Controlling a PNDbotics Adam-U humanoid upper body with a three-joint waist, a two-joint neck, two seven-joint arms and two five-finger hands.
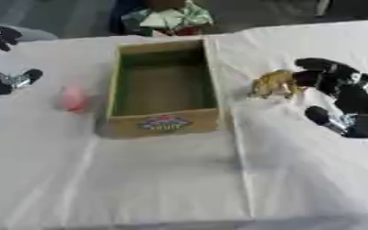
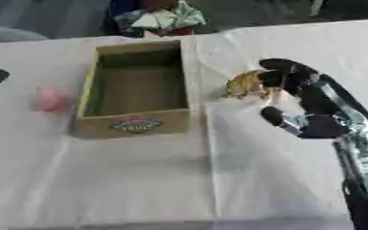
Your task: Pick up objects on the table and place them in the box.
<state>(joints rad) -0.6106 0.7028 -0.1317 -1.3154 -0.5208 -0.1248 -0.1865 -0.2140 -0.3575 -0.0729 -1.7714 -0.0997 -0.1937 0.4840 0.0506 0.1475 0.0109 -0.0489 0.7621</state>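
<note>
The right hand curves its black fingers against a small yellow-gold toy animal standing on the white cloth-covered table, thumb spread apart; the object is touched, not enclosed. Just left stands the open, empty cardboard box. Left of it lies a pink rounded object. The left hand shows at the left edge; I cannot tell its finger state.

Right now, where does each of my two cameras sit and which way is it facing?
Left eye view: in the head, looking down at the white-clothed table; shows left hand at the left edge and right hand.
Right eye view: beside it, same downward aim; right hand and forearm fuller.
Shared: open cardboard box, yellowish toy animal, pink rounded object.
</note>
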